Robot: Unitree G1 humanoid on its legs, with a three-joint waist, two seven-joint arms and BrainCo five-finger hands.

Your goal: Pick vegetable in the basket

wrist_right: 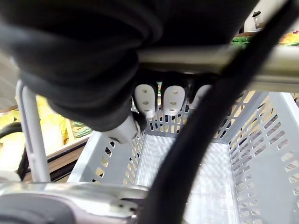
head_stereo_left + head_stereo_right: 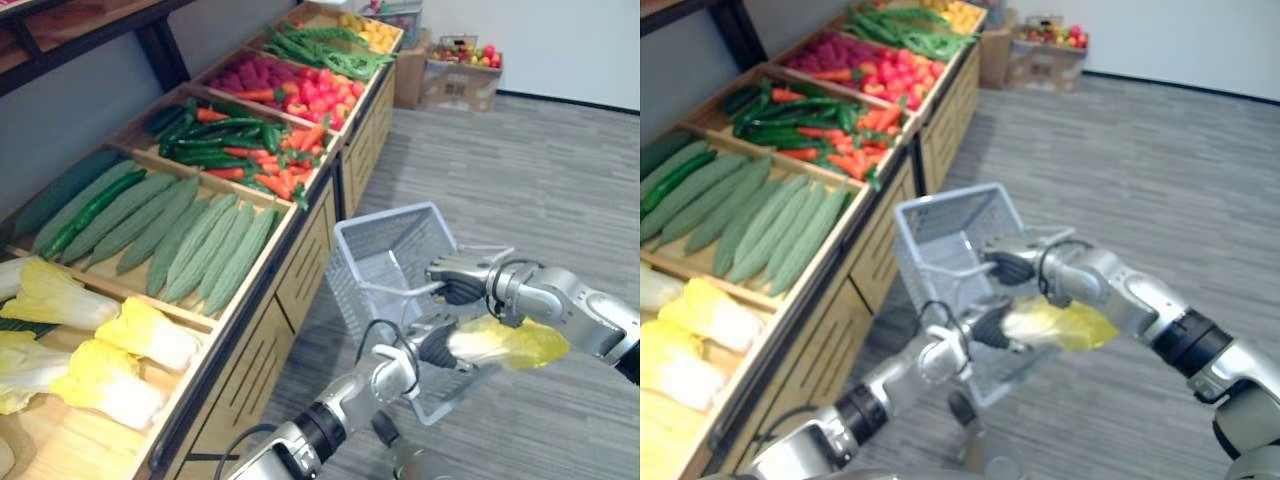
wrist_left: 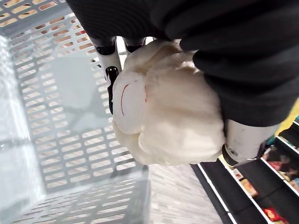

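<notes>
A pale grey plastic basket [image 2: 385,245] hangs beside the produce shelf, its inside bare. My right hand [image 2: 458,277] is shut on the basket's handle [image 2: 400,291]; in the right wrist view its fingers [image 1: 173,99] curl round the handle bar [image 1: 201,56] above the basket [image 1: 210,172]. A napa cabbage [image 2: 505,341] with yellow leaves and a white stem sits in my left hand [image 2: 438,347], held just over the basket's near rim. Seen from the left wrist, the cabbage's white base [image 3: 163,121] is wrapped by the hand, with the basket's slotted side wall beyond it.
A wooden shelf [image 2: 300,250] runs along the left. Its bins hold more napa cabbages [image 2: 100,340], long green gourds [image 2: 170,235], carrots with cucumbers [image 2: 250,145] and red peppers [image 2: 310,90]. Cardboard boxes of fruit [image 2: 460,70] stand by the far wall. Grey floor [image 2: 540,180] lies to the right.
</notes>
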